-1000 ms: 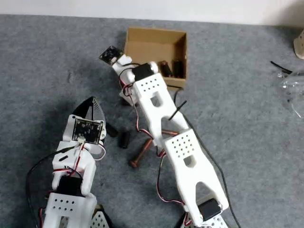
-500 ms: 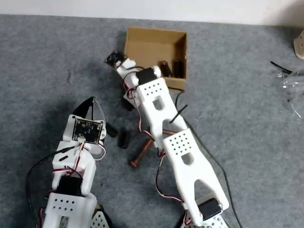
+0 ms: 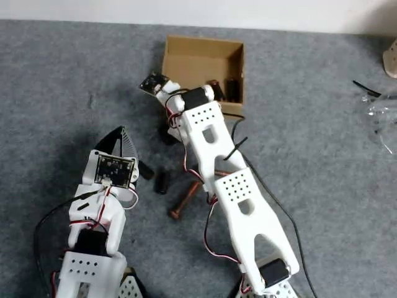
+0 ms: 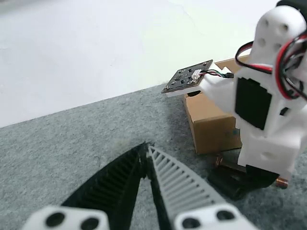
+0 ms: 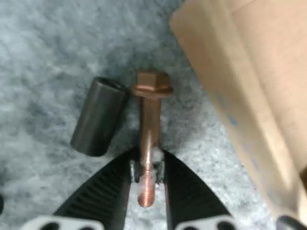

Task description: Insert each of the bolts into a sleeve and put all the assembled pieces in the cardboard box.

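Surface: grey carpet (image 3: 322, 155), white wall (image 3: 198, 9) at its far edge. Cardboard box (image 3: 192, 62): open-topped, its dark contents partly hidden by the right arm. Right gripper (image 5: 147, 163): clenched on a copper bolt (image 5: 149, 110) just beside the box, with a black sleeve (image 5: 98, 117) alongside. Left gripper (image 4: 145, 149): closed, empty. Loose bolt (image 3: 185, 202): between the arms, partly covered.

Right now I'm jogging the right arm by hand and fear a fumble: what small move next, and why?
Probably raise the bolt a little off the carpet. The right gripper is shut on its threaded end, head pointing away, and the sleeve lies close alongside, so sliding it could knock the sleeve; lifted, it can be lined up.
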Robot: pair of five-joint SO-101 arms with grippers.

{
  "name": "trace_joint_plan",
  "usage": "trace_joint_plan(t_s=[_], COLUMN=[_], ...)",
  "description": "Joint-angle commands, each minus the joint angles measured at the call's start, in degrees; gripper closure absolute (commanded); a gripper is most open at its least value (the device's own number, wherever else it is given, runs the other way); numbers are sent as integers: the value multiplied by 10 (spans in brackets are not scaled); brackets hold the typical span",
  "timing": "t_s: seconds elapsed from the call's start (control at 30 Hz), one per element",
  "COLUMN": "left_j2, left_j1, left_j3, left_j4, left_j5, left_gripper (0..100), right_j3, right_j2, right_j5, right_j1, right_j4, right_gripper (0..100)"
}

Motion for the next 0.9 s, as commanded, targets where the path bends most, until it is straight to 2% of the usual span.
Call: trace_joint_plan(t_s=[0.0, 0.17, 0.33, 0.8, 0.87], left_j2=[1, 1, 1, 1, 1], left_j1=[0, -1, -2, -2, -3], left_j3=[8, 7, 7, 7, 7], left_j4=[-12, -12, -12, -12, -12], left_j5=[6, 6, 6, 6, 6], left_gripper=[990, 990, 990, 990, 990], right_j3=[-3, -83, -109, -109, -109], right_j2=[-3, -22, -51, -164, -182], right_j5=[-27, -103, -147, -156, -191], right_j1=[-12, -15, -15, -15, -15], right_j4=[24, 34, 34, 35, 35], right_gripper=[993, 993, 993, 994, 994])
